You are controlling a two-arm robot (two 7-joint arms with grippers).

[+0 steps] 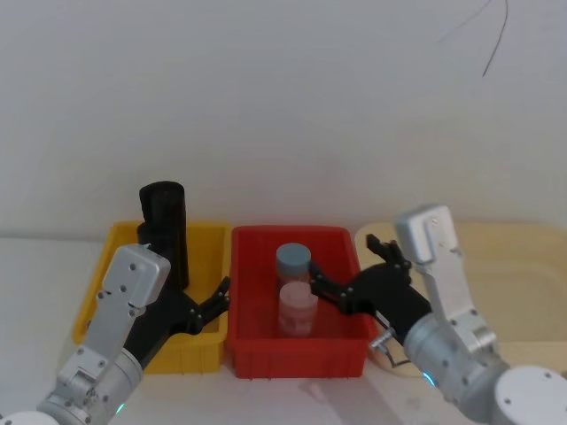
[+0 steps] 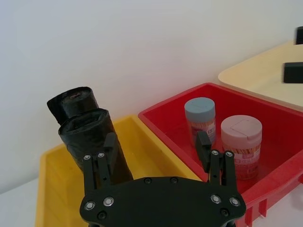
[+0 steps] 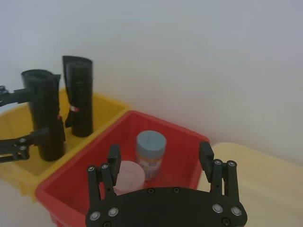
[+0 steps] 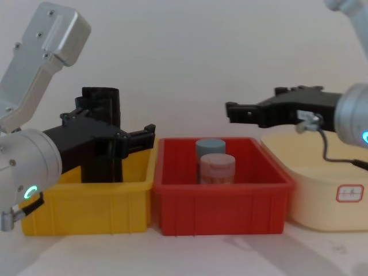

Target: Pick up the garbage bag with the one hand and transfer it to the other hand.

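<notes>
The garbage bag (image 2: pixel 90 142), a plain black glossy roll, stands upright in the yellow bin (image 2: pixel 52 189). Behind it stands a second black roll (image 3: pixel 78 94) with a small red-and-white label. My left gripper (image 2: pixel 156 142), with the green-teal wrist light, is open and level with the garbage bag (image 3: pixel 40 113). The bag sits close against one of its fingers (image 2: pixel 110 149), and nothing is gripped. My right gripper (image 1: pixel 347 264), with the blue wrist light, hangs open over the red bin (image 1: pixel 297 359) with nothing between its fingers.
In the red bin (image 3: pixel 175 137) stand a blue-lidded jar (image 1: pixel 293 261) and a pink-lidded jar (image 1: pixel 298 308). A pale beige open box (image 4: pixel 328 195) sits to the right of the red bin. A white wall rises close behind the bins.
</notes>
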